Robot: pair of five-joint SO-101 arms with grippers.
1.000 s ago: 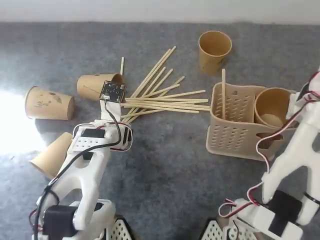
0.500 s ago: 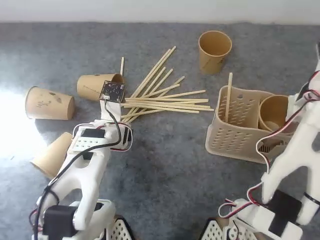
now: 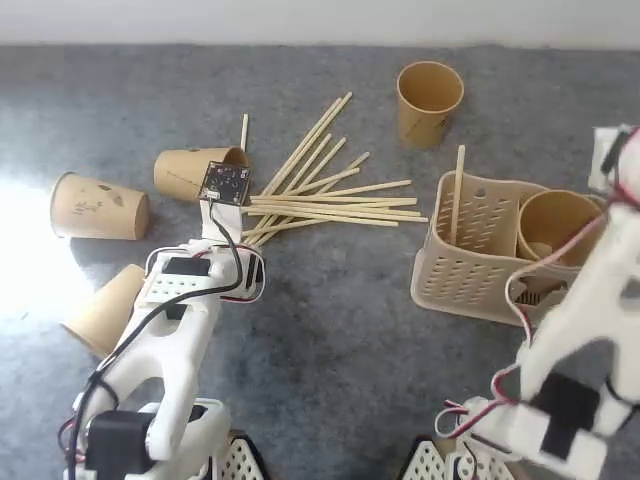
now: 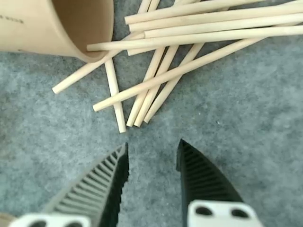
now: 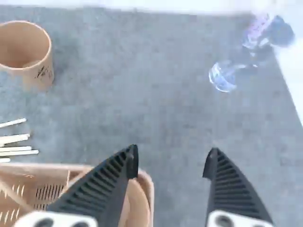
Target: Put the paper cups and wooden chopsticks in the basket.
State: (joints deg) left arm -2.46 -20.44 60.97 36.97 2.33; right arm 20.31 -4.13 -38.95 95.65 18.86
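With left gripper parted and empty just short of the wooden chopsticks fanned on the table beside a toppled paper cup, seems best to pinch one light, stiff, roll-prone stick crosswise near mid-length; right gripper spread, empty, above the basket.

High cam sits above & behind both arm bases, looking down on the whole table. Left wrist cam is v. close, facing down past left gripper at chopsticks & tipped cup; right wrist cam rides higher, looking past right gripper over basket rim to upright cup. High view shares all four items
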